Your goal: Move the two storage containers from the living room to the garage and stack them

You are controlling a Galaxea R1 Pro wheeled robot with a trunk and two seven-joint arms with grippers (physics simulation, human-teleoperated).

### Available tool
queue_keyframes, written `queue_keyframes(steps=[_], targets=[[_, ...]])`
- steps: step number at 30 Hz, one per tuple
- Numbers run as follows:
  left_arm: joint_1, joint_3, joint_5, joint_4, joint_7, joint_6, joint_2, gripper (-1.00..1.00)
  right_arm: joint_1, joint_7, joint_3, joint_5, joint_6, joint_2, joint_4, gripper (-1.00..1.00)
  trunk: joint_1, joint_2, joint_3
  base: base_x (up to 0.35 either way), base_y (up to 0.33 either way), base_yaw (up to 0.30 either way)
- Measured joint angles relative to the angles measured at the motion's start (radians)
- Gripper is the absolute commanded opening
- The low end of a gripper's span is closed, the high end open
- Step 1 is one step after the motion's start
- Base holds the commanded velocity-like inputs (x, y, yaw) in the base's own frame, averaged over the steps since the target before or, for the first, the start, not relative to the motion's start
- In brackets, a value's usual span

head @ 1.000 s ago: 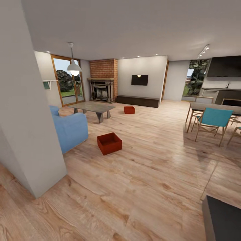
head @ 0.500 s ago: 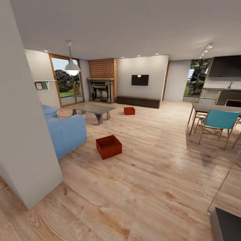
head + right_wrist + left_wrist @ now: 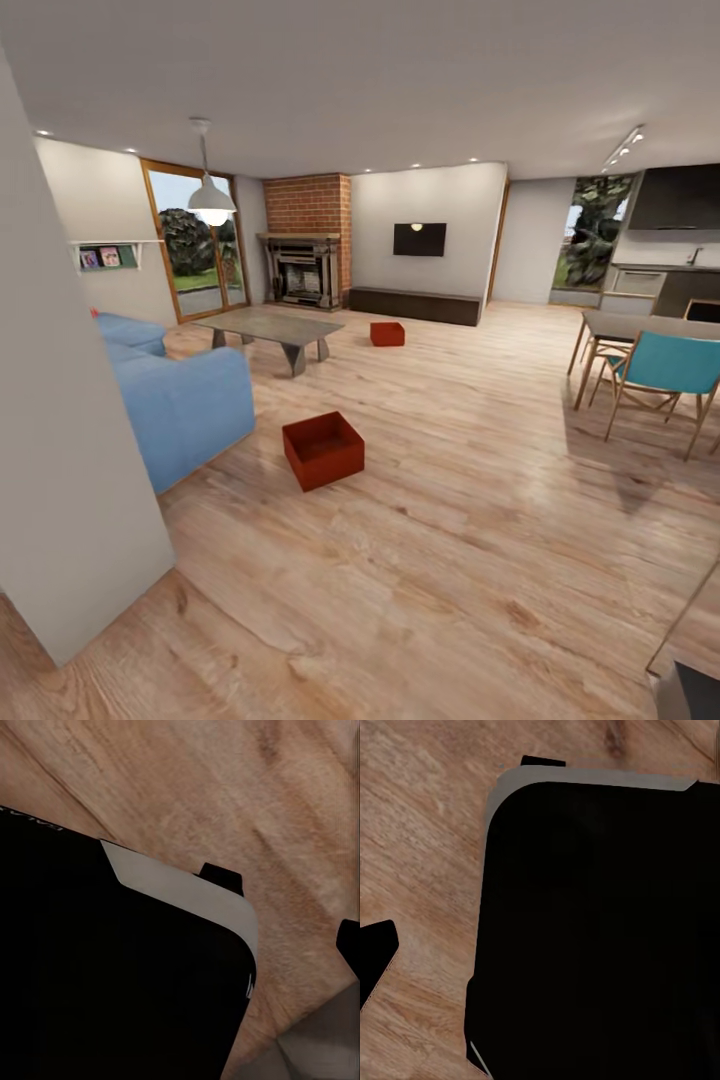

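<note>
From the head camera I'm looking across the living room over a light wood plank floor [image 3: 450,540]. I can't see either arm there. In the left wrist camera a big black body of the robot [image 3: 600,930] covers most of the picture, with wood planks around it and a small dark tip [image 3: 375,956] at the edge that may be a finger; I cannot tell whether the left claw is wide or narrow. The right wrist camera is much the same: a black body with a pale grey rim [image 3: 180,889] over wood planks, a dark tab [image 3: 221,877] beside it, another dark bit [image 3: 349,941] at the frame edge. I cannot tell the right claw's state either.

The near storage container [image 3: 322,450] sits on the wood floor at about 11 o'clock from me, open side up, turned so one corner points toward me; it looks nearly square, so I can't pick out a long axis. It lies just beside the end of the blue sofa [image 3: 180,405], at the sofa's 3 o'clock, not touching.

The far storage container [image 3: 387,333] is at about 12 o'clock, well beyond the first, upright on the floor near the grey low table [image 3: 270,327] and in front of the dark low cabinet [image 3: 415,304]. The brick fireplace [image 3: 308,250] stands at 11 o'clock behind the table. A white wall corner [image 3: 60,420] is close at my 9 o'clock, and a dining table [image 3: 640,325] with a teal chair [image 3: 670,365] is at 2 o'clock.
</note>
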Motion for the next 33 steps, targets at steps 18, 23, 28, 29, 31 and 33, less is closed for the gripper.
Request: queue_keyframes(steps=[18,23,28,29,31,33], targets=[[0.000,0.000,0.000,0.000,0.000,0.000,0.000,1.00,0.000,0.000,0.000,-0.004,0.000,0.000,0.000,1.00,0.000,0.000,0.000,0.321,0.000,0.000],[0.000,0.000,0.000,0.000,0.000,0.000,0.000,1.00,0.000,0.000,0.000,-0.005,0.000,0.000,0.000,1.00,0.000,0.000,0.000,0.321,0.000,0.000],[0.000,0.000,0.000,0.000,0.000,0.000,0.000,1.00,0.000,0.000,0.000,-0.005,0.000,0.000,0.000,1.00,0.000,0.000,0.000,0.321,0.000,0.000],[0.000,0.000,0.000,0.000,0.000,0.000,0.000,1.00,0.000,0.000,0.000,-0.005,0.000,0.000,0.000,1.00,0.000,0.000,0.000,0.321,0.000,0.000],[0.000,0.000,0.000,0.000,0.000,0.000,0.000,1.00,0.000,0.000,0.000,-0.004,0.000,0.000,0.000,1.00,0.000,0.000,0.000,0.321,0.000,0.000],[0.000,0.000,0.000,0.000,0.000,0.000,0.000,1.00,0.000,0.001,0.000,-0.004,-0.001,0.000,0.000,1.00,0.000,0.000,0.000,0.321,0.000,0.000]])
